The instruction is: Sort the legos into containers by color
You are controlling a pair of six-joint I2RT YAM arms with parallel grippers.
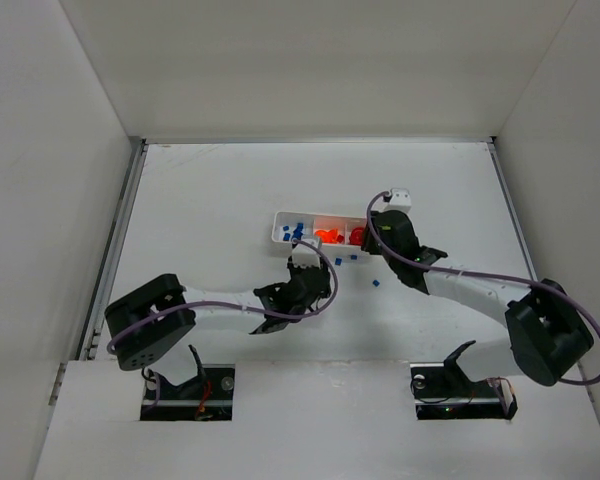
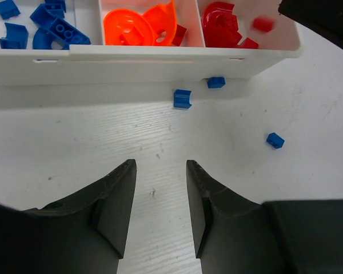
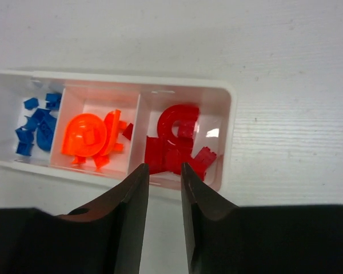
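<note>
The white three-compartment tray [image 1: 280,222] holds blue legos [image 2: 51,28] on the left, orange legos [image 2: 137,25] in the middle and red legos [image 3: 177,145] on the right. A dark red piece [image 2: 179,35] lies in the orange compartment. Three blue legos lie loose on the table in front of the tray [image 2: 182,98], [image 2: 216,82], [image 2: 275,140]. My left gripper [image 2: 160,171] is open and empty, low over the table just short of them. My right gripper [image 3: 164,168] is open and empty above the near edge of the red compartment. A blurred red piece [image 2: 263,24] shows over that compartment.
The tray's near wall [image 2: 160,60] stands between the loose blue pieces and the compartments. The right arm [image 1: 450,285] reaches in from the right and the left arm [image 1: 230,305] from the left, their wrists close together by the tray. White walls enclose the table.
</note>
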